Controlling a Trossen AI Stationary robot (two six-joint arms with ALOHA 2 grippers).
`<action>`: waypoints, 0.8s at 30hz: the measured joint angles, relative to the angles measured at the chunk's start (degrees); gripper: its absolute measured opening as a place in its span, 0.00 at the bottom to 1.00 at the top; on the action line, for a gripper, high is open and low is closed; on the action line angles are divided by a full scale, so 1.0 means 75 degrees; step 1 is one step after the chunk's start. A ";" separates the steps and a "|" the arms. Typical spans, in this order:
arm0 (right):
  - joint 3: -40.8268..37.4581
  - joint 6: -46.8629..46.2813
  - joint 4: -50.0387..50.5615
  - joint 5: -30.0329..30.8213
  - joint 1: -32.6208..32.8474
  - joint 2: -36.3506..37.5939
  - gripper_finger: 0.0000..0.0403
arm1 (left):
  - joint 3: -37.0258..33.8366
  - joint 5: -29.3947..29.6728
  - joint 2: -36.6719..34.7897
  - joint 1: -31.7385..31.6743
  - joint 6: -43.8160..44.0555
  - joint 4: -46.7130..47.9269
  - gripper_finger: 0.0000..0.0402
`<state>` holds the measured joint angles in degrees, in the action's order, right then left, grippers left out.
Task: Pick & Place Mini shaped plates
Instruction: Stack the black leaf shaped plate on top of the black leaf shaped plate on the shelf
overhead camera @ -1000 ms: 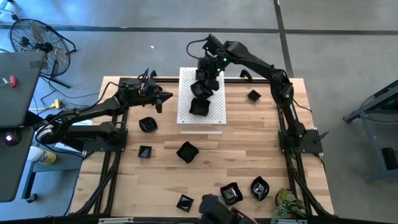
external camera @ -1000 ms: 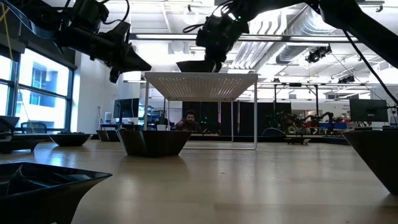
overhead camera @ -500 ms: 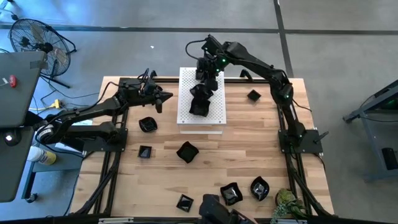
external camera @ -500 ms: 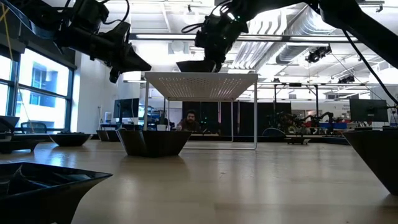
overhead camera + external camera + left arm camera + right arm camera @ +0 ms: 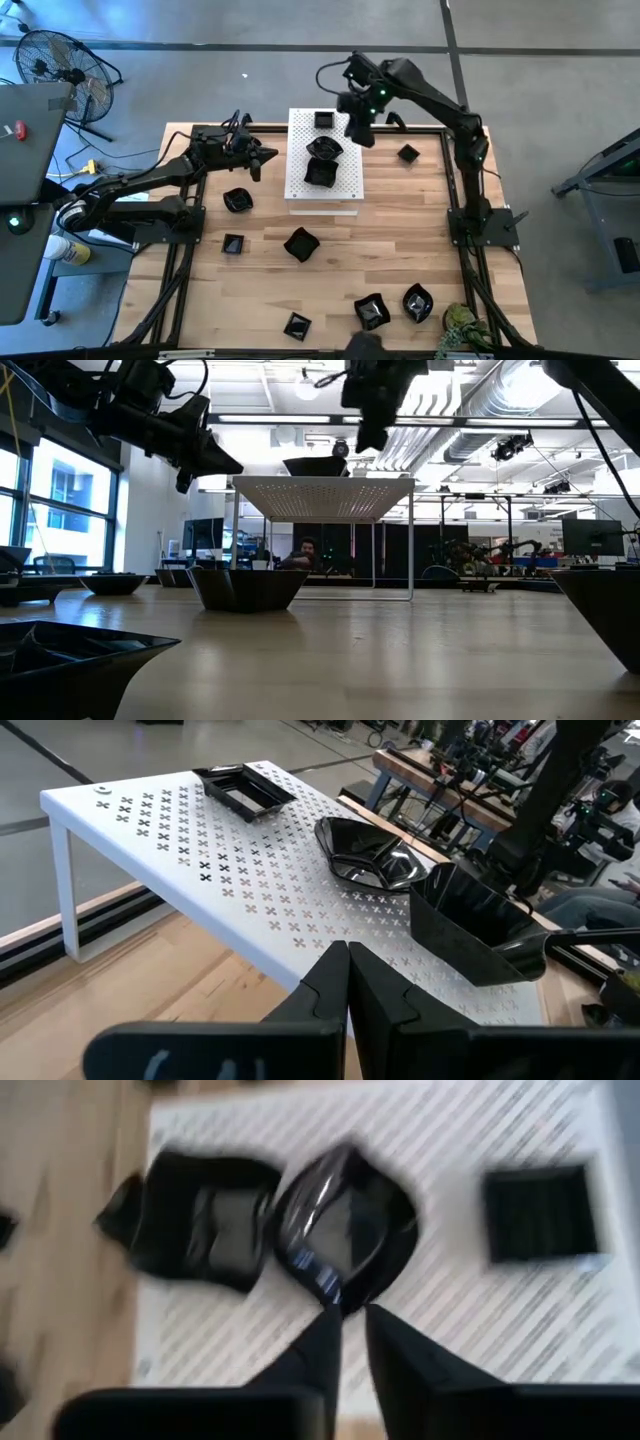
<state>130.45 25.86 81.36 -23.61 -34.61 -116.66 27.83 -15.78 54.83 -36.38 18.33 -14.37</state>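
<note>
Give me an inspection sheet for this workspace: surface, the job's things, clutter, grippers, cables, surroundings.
Surface: wooden table carrying a white perforated board raised on legs.
Job's things: three black dishes on the board, square dish, round dish, deep dish; other black dishes scattered on the wood.
Clutter: small plant at the table's near right corner.
Grippers: left gripper shut, empty, hovering left of the board; right gripper above the board's right edge, fingers slightly apart, holding nothing.
Cables: cable looping over the right arm.
Surroundings: fan on the floor, far left; a person behind the table.
</note>
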 joint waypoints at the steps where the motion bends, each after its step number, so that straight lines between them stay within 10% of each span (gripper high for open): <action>1: -0.0009 0.0077 0.0252 -0.0048 0.0000 -0.0009 0.04 | 0.0000 0.0002 0.0000 0.0002 0.0000 0.0000 0.00; 24: -0.3318 -0.1056 -0.2884 0.0164 0.0624 0.0665 0.00 | 0.0000 0.0069 0.0009 0.0003 -0.0003 0.0338 0.00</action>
<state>105.56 17.94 59.73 -22.38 -29.93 -111.68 27.83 -15.27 54.89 -36.36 18.31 -11.84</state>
